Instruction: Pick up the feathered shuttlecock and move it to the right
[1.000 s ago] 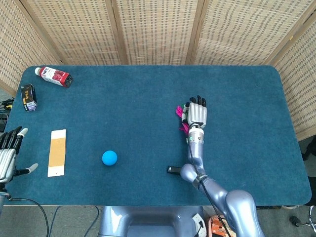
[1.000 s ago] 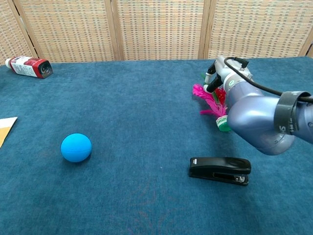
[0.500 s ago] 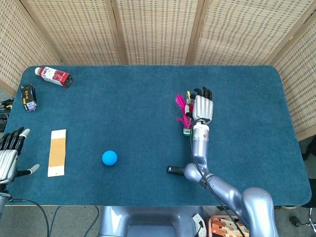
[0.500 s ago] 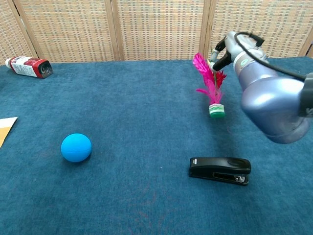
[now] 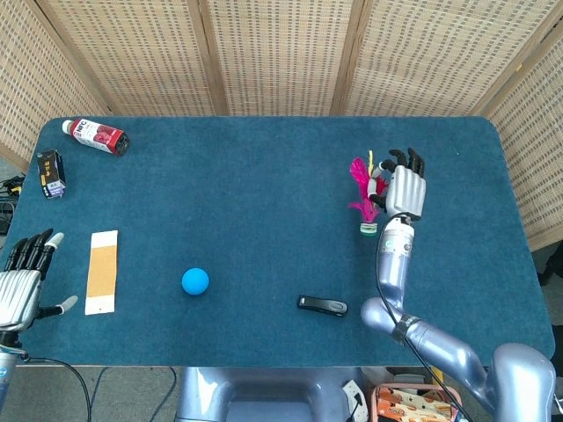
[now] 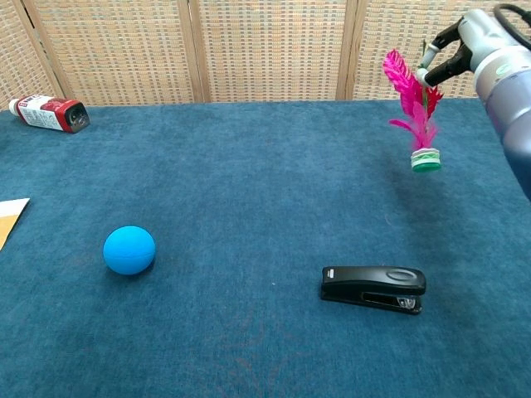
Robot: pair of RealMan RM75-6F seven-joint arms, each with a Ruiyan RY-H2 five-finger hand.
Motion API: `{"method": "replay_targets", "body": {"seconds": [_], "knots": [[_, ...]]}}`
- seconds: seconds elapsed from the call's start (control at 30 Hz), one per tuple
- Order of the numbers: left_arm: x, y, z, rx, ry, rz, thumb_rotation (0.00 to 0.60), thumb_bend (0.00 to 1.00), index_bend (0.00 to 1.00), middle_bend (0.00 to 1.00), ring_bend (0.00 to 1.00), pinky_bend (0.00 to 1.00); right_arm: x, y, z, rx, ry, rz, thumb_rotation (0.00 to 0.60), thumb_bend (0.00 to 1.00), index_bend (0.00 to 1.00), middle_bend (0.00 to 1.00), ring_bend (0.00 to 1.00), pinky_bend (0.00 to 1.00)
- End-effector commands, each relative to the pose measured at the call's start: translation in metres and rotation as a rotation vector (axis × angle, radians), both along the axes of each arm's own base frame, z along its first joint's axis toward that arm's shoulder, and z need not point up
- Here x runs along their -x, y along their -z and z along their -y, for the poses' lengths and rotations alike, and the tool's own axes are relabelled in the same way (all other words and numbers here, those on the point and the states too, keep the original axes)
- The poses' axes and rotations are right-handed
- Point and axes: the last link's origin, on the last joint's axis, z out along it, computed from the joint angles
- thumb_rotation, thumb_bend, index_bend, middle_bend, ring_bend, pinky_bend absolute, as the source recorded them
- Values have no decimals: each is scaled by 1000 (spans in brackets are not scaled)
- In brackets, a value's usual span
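Observation:
The shuttlecock (image 5: pixel 362 199) (image 6: pixel 412 104) has pink feathers and a green and white base. It hangs base down above the table, lifted clear of the cloth. My right hand (image 5: pixel 403 189) (image 6: pixel 477 37) pinches its feathers from the right side, over the right part of the table. My left hand (image 5: pixel 25 277) hovers at the table's front left edge with fingers spread and nothing in it; the chest view does not show it.
A black stapler (image 5: pixel 322 305) (image 6: pixel 373 287) lies near the front edge, left of my right forearm. A blue ball (image 5: pixel 195 280) (image 6: pixel 129 249), a tan card (image 5: pixel 102 271), a small dark box (image 5: pixel 51 173) and a red bottle (image 5: pixel 97 136) (image 6: pixel 46 113) lie on the left half.
My right hand has lifted the shuttlecock off the table and carried it to the right. The left hand has shifted slightly.

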Motion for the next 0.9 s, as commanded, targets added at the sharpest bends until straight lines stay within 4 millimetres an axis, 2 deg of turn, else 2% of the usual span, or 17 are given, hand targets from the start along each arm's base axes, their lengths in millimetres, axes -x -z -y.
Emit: {"method": "replay_targets", "body": {"seconds": [0.03,0.2,0.57,0.9], "knots": [[0,0,1,-2,2,1,600,2,0,0,0,0,7,-6,-6,46,-6,48,600,431,590,191,0,0],[-2,0,3,1,10,3,600,2,0,0,0,0,29,-6,-19,141,-37,106,600,431,590,191,0,0],[-5,1,4,3,21,4,600,2,0,0,0,0,57,0,-29,279,-125,216,600,431,590,191,0,0],[-5,3,4,11,22,1,600,1,0,0,0,0,70,-2,-30,351,-170,219,600,431,590,191,0,0]]}}
